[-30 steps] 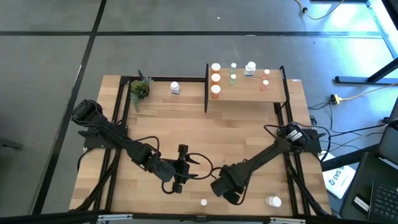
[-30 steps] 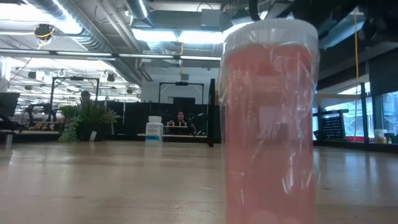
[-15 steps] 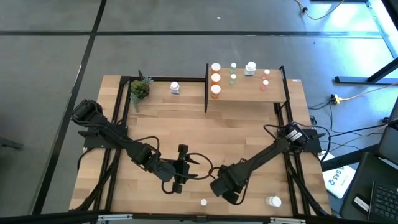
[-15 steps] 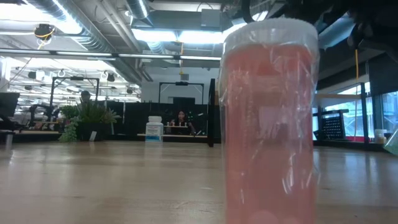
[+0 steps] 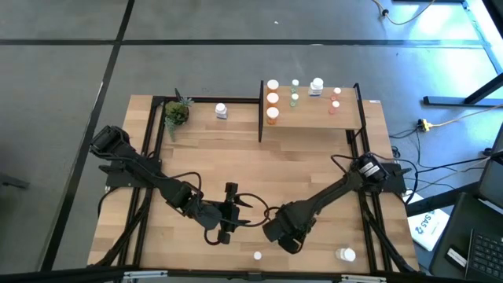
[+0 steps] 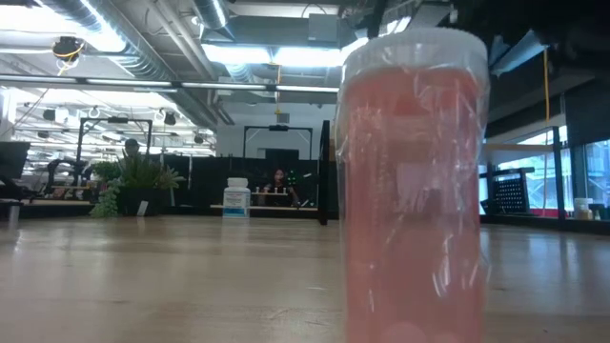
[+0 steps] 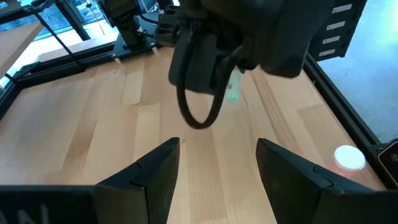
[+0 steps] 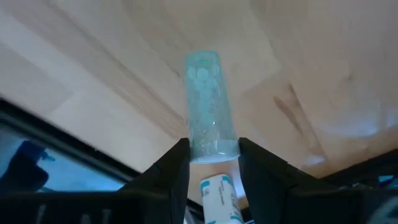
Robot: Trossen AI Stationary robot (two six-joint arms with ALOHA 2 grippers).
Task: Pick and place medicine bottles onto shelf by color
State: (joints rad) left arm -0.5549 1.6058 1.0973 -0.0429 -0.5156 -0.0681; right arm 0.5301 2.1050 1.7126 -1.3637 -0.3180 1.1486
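Right pincer (image 8: 212,163), raised above the near middle of the tabletop (image 5: 314,157), is clamped on the white-capped end of a green bottle (image 8: 208,99). Left pincer (image 7: 217,165), just to its left, stands parted and empty. Shelf (image 5: 310,116) at the far right carries sorted bottles. A pinkish-red bottle (image 6: 412,191) stands at the near edge.

My cameras: overhead looks straight down on the whole tabletop (image 5: 236,169). Low one sits at tabletop level, a pink bottle (image 6: 412,191) right against its lens. Left wrist camera faces the right arm's gripper (image 7: 231,87); right wrist camera looks close at wood.
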